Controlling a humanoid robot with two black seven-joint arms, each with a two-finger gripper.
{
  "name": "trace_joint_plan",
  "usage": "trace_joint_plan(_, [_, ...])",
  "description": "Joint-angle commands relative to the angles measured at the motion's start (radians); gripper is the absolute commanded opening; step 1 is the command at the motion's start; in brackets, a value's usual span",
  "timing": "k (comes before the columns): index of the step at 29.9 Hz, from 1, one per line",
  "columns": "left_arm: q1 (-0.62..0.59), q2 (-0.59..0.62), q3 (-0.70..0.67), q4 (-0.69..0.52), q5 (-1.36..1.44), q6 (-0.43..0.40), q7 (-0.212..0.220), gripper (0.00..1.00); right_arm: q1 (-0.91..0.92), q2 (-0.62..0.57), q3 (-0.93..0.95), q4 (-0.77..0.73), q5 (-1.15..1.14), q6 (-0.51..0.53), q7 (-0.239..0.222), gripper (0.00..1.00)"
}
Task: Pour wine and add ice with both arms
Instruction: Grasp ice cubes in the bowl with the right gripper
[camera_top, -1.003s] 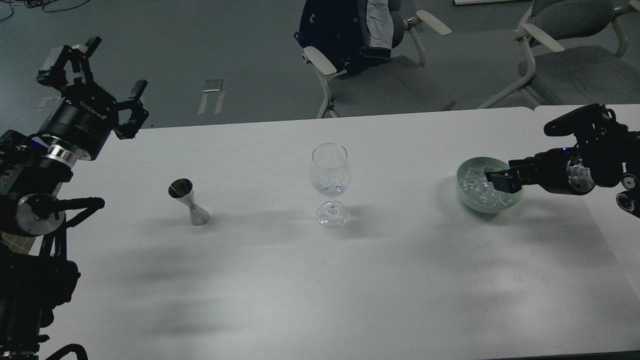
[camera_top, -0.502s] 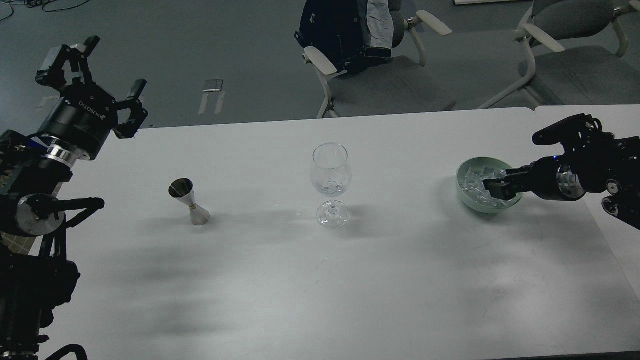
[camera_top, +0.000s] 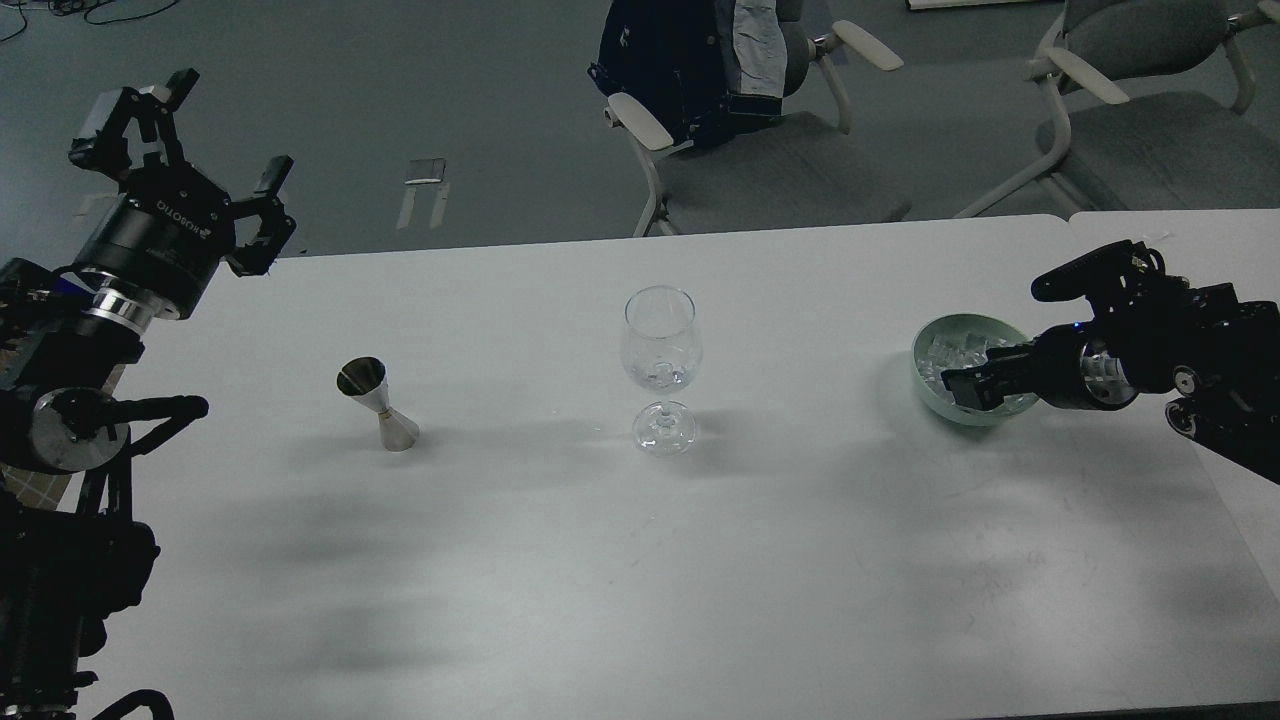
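A clear stemmed wine glass (camera_top: 660, 365) stands mid-table with a little clear wine (camera_top: 662, 377) at the bottom of its bowl. A steel jigger (camera_top: 380, 402) stands to its left. A pale green bowl (camera_top: 935, 392) at the right holds several small clear ice cubes (camera_top: 948, 352). My right gripper (camera_top: 960, 390) reaches into the bowl over its right side; its fingers are dark and cannot be told apart. My left gripper (camera_top: 215, 140) is open and empty, raised beyond the table's far left corner.
Two office chairs stand behind the table, one with a dark jacket (camera_top: 700, 60) draped on it. A second table (camera_top: 1180, 235) abuts at the right. The white table (camera_top: 640, 560) has bare surface in front.
My right arm has come down, lowering its gripper further into the bowl. The left arm, glass and jigger have stayed put.
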Motion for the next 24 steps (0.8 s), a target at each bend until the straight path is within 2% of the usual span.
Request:
trace_joint_plan(1, [0.0, 0.001, 0.0, -0.001, 0.0, 0.001, 0.0, 0.98, 0.001, 0.002, -0.001, -0.002, 0.0, 0.02, 0.0, 0.63])
trace_joint_plan(16, [0.0, 0.001, -0.002, -0.001, 0.0, 0.001, 0.0, 0.98, 0.027, -0.021, -0.015, 0.006, 0.002, 0.035, 0.0, 0.64])
trace_joint_plan(24, [0.002, 0.001, -0.002, -0.001, 0.0, 0.001, 0.0, 0.98, 0.024, 0.007, -0.015, -0.005, 0.005, 0.034, -0.014, 0.64])
